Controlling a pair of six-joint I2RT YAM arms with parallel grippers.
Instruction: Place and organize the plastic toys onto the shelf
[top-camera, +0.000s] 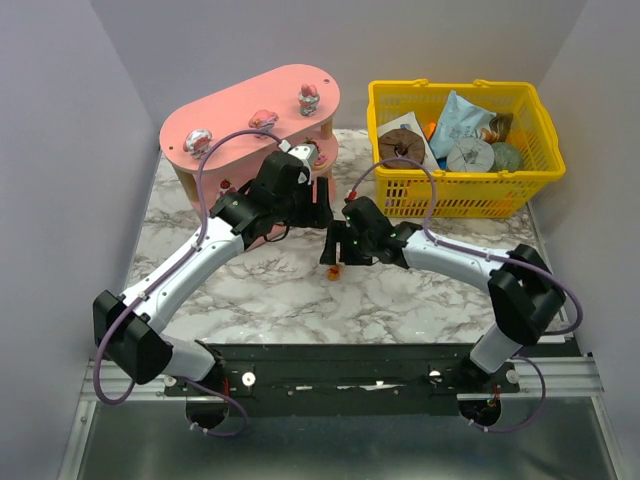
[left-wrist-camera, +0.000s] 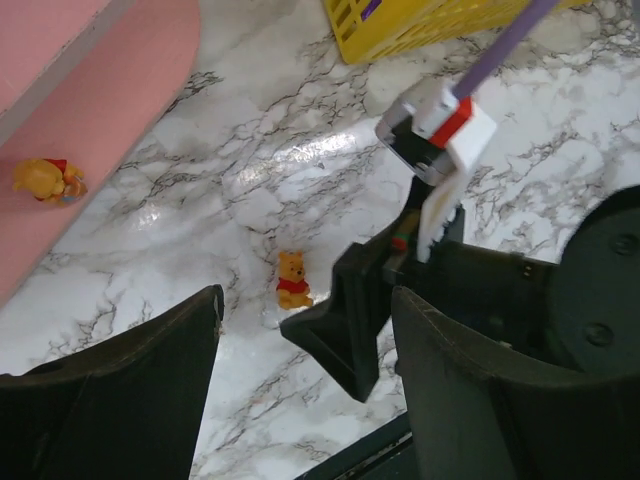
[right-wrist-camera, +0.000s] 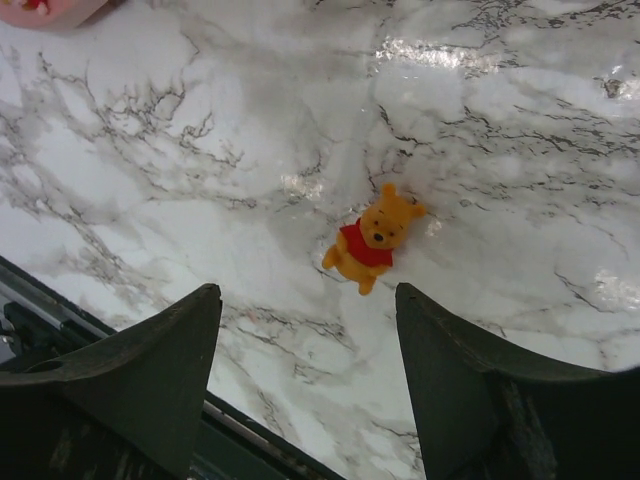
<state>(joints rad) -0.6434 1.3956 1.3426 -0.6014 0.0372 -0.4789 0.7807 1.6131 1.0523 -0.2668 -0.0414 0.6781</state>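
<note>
The tiny orange plastic bear figurine (right-wrist-camera: 375, 238) in a red shirt is resting on the white marble counter (right-wrist-camera: 180, 120), below the right tool (right-wrist-camera: 305, 335), whose jaws are gaping apart, empty. It is probably light, rigid and slick, so pinching across its torso seems surest. The left tool (left-wrist-camera: 307, 320) is also hanging open by the pink oval-boarded shelf (top-camera: 250, 110).

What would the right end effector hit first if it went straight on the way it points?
Probably the bear toy on the table, ahead of the open right end effector; depth is unclear.
</note>
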